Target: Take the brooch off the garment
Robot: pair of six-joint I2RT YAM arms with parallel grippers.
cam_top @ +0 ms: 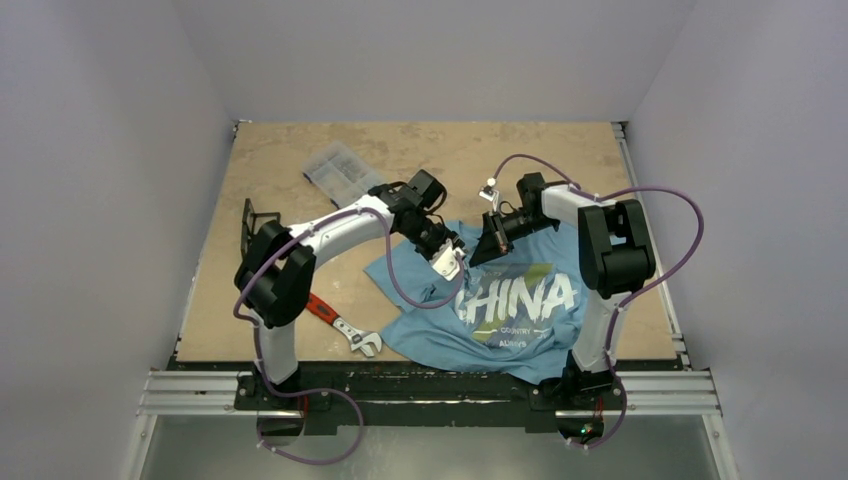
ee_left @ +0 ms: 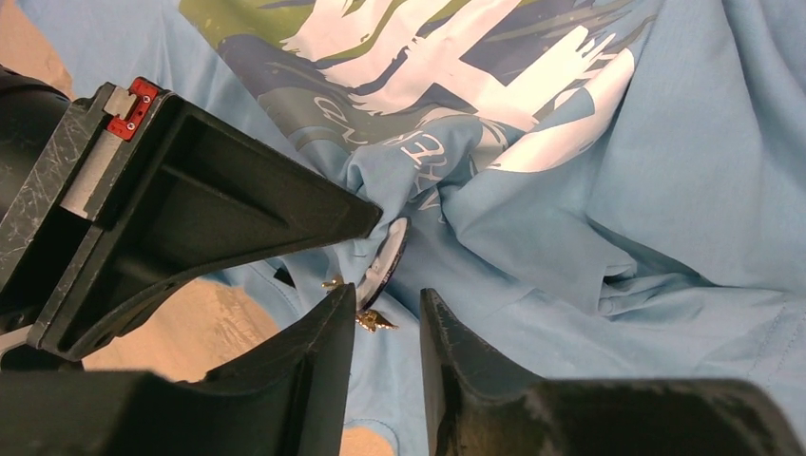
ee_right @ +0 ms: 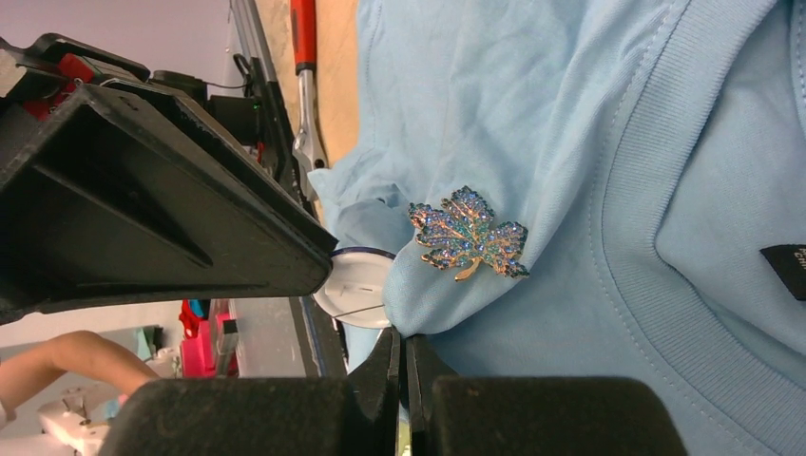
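Well beyond the far left corner of the garment, you have a clear plastic box on the surface. A red-handled wrench lies just off the garment's left edge. Your left claw sits low over the garment's left shoulder area with its fingers spread. Small gold metal parts poke out of the cloth in the gap between them.

The brooch is a leaf set with blue stones and edged in gold. It is pinned to a raised fold of the garment near the ribbed collar. A white round disc touches that fold on the side away from the collar. Your right claw is pressed together, pinching the same fold of garment just beside the brooch.
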